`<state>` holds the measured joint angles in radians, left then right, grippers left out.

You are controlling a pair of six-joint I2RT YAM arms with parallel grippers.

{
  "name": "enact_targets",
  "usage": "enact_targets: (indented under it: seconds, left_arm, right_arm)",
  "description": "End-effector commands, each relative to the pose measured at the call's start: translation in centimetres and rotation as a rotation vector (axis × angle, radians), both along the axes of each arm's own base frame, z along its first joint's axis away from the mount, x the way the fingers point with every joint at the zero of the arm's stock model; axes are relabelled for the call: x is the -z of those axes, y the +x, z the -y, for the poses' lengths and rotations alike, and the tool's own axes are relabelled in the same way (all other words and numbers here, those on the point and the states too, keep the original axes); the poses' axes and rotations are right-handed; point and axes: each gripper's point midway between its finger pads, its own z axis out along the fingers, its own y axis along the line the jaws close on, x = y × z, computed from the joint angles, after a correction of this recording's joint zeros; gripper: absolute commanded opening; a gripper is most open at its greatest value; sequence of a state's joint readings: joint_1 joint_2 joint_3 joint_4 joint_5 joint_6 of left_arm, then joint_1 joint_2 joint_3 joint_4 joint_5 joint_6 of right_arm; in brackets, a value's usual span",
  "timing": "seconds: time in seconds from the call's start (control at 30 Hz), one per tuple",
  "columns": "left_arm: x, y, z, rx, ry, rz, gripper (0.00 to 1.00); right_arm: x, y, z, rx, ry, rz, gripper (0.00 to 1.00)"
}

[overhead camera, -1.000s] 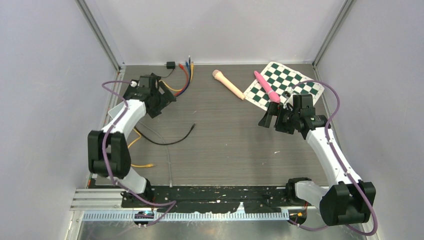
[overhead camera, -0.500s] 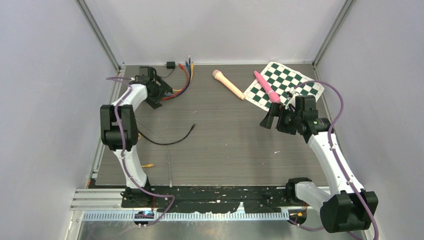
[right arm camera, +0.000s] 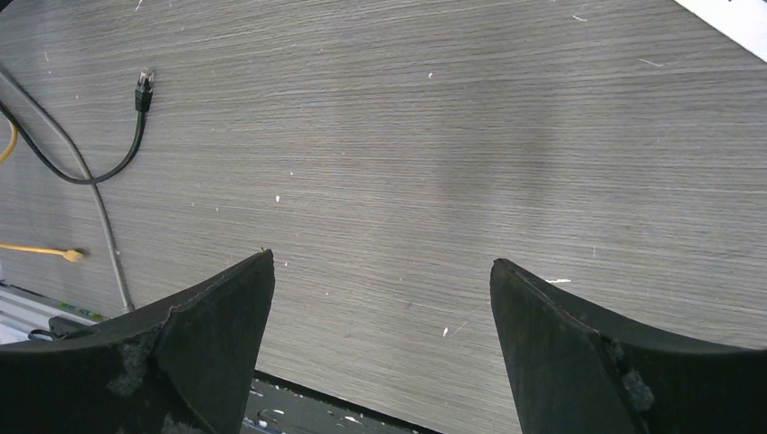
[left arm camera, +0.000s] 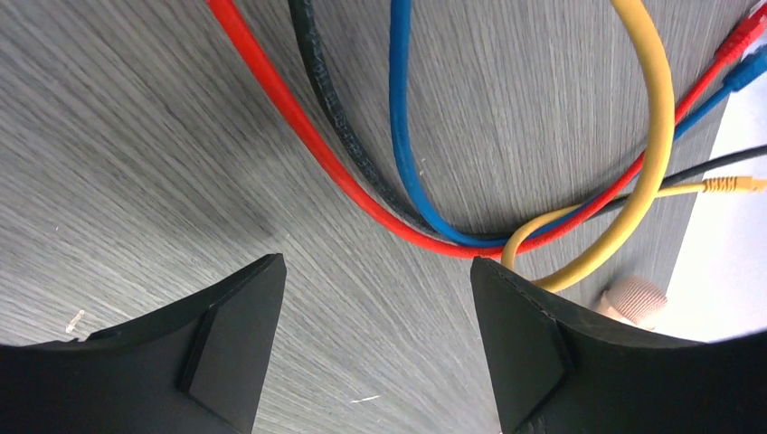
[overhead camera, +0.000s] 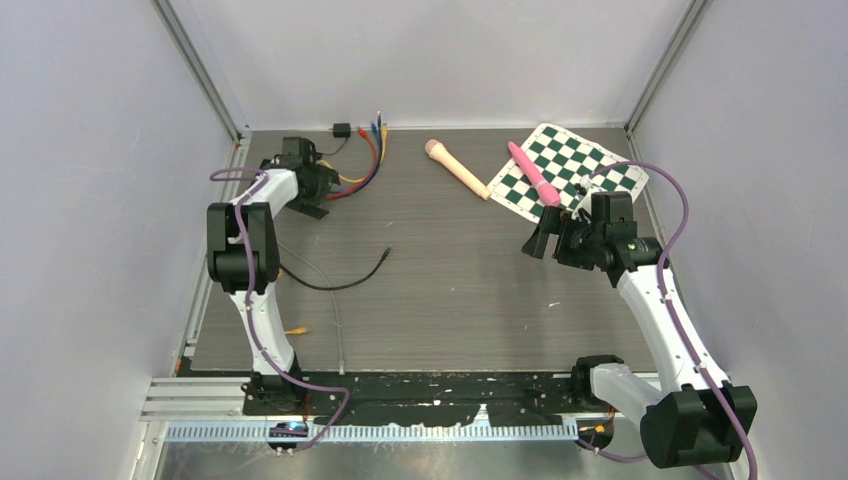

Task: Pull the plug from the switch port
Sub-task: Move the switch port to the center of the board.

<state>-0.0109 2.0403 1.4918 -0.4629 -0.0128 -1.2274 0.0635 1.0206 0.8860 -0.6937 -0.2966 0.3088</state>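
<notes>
The plug is too small to make out in the top view. The white switch lies at the left edge of the desk (overhead camera: 450, 280), mostly hidden under the left arm. The left end effector (overhead camera: 320, 187) is just above and right of the switch, apart from it. In the left wrist view its jaws stand open with nothing between them. A red cable (left arm camera: 298, 136), a black cable (left arm camera: 335, 113), a blue cable (left arm camera: 398, 117) and a yellow cable (left arm camera: 651, 136) curve just ahead of the fingertips. The right end effector (overhead camera: 535, 238) is at the right of the frame, well apart from the switch, wide open and empty above the desk.
</notes>
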Motion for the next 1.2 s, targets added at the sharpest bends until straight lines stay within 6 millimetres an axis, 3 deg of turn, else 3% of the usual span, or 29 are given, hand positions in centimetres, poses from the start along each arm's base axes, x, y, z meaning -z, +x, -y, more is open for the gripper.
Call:
enact_targets:
  seconds: [0.0,0.43,0.6,0.8,0.93,1.17]
  left_arm:
    - [-0.6,1.3,-1.5,-0.163,-0.006,0.017,0.77]
    - [2.0,1.8,-1.6,-0.18,0.022,-0.074,0.72]
    - [2.0,1.5,-1.4,-0.125,0.039,-0.098,0.51]
    - [0.9,0.8,-2.1,-0.026,0.192,-0.139,0.36]
    - [1.4,0.1,-2.0,0.015,0.202,-0.164,0.19]
    - [0.9,-0.7,-2.0,0.106,0.268,-0.157,0.0]
  right_arm:
    - [-0.1,0.0,0.3,-0.004,-0.022,0.016,0.96]
    - [0.1,-0.1,0.5,0.005,-0.036,0.012,0.95]
    - [0.1,0.0,0.6,0.007,-0.037,0.01,0.95]
    - [0.1,-0.1,0.5,0.004,-0.031,0.012,0.95]
    - [0.0,-0.2,0.4,0.004,-0.029,0.016,0.95]
    - [-0.1,-0.4,0.4,0.003,-0.025,0.023,0.95]
